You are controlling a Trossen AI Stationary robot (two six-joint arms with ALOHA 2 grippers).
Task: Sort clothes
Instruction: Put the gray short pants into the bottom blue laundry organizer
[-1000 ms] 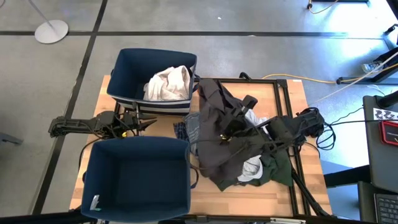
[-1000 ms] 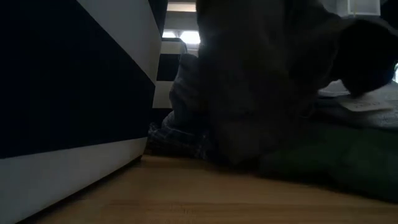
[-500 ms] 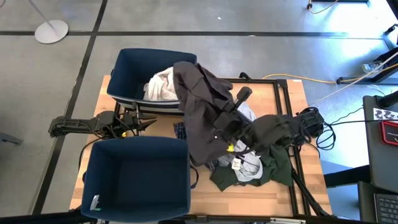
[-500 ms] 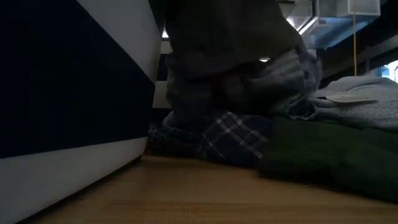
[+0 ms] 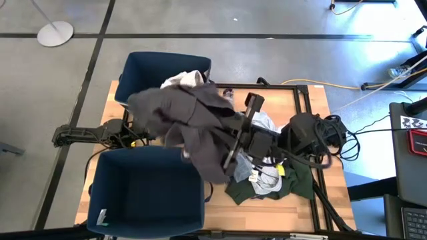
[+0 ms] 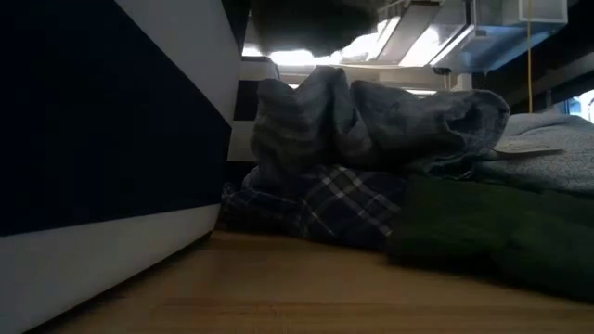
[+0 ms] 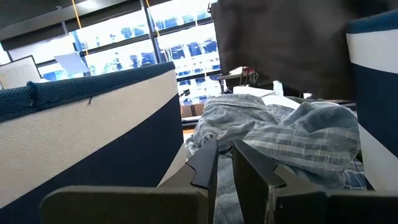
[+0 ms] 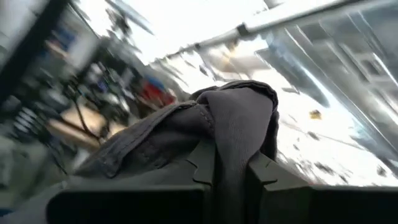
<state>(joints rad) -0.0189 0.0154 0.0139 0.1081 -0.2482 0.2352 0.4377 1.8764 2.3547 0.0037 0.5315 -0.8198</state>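
The right tool [image 5: 230,155] gripped a dark grey garment [image 5: 183,120] aloft, its fingers pinched on the cloth, which trailed from the tool toward ten o'clock, over the gap between the far bin [image 5: 143,73] and the near bin [image 5: 143,200]. The near bin lay just at eight o'clock of the tool. The remaining clothes [image 5: 270,177] stayed heaped on the surface [image 5: 310,107] at four o'clock. The left tool [image 7: 225,163], nearly closed and empty, waited between the bins.

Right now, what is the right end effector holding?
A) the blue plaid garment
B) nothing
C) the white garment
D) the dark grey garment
D: the right end effector is shut on the dark grey garment, carried spread above the table between the two bins, while the blue plaid garment lies on the table.
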